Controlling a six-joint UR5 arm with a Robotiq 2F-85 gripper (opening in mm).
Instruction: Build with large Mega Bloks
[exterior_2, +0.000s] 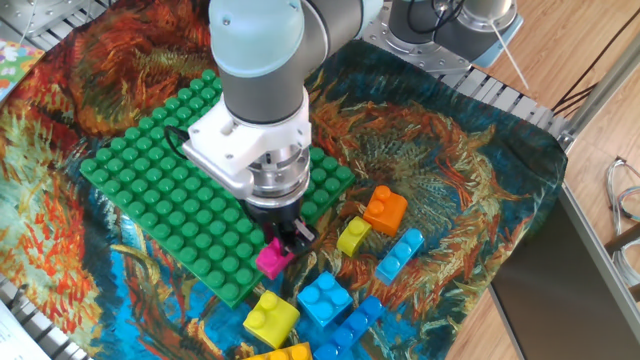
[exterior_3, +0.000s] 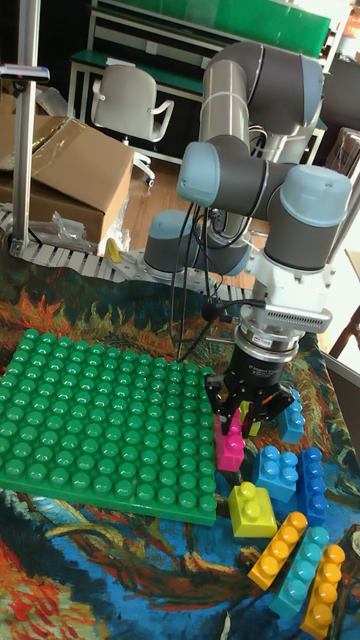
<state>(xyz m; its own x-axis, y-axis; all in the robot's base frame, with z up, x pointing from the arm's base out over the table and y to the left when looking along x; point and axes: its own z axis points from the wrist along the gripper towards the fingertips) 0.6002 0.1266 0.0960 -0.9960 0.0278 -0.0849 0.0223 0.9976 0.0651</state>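
Observation:
My gripper (exterior_2: 283, 240) (exterior_3: 244, 409) points down and is shut on a magenta Mega Blok (exterior_2: 272, 259) (exterior_3: 230, 441), held just off the right-hand edge of the green baseplate (exterior_2: 165, 185) (exterior_3: 95, 420). Loose bricks lie on the cloth beside it. These are a yellow one (exterior_2: 271, 317) (exterior_3: 252, 510), a blue one (exterior_2: 324, 297) (exterior_3: 279, 471), a second blue one (exterior_2: 358, 318) (exterior_3: 311, 482), a light blue one (exterior_2: 400, 254), a small yellow one (exterior_2: 353, 236) and an orange one (exterior_2: 385, 209). The baseplate's studs are bare.
A patterned cloth (exterior_2: 450, 190) covers the table. Long orange-yellow (exterior_3: 278, 550), light blue (exterior_3: 303, 572) and orange (exterior_3: 323, 592) bricks lie at the near edge. A metal frame (exterior_2: 590, 100) runs along the right. Cardboard boxes (exterior_3: 65, 175) and a chair (exterior_3: 125, 105) stand behind.

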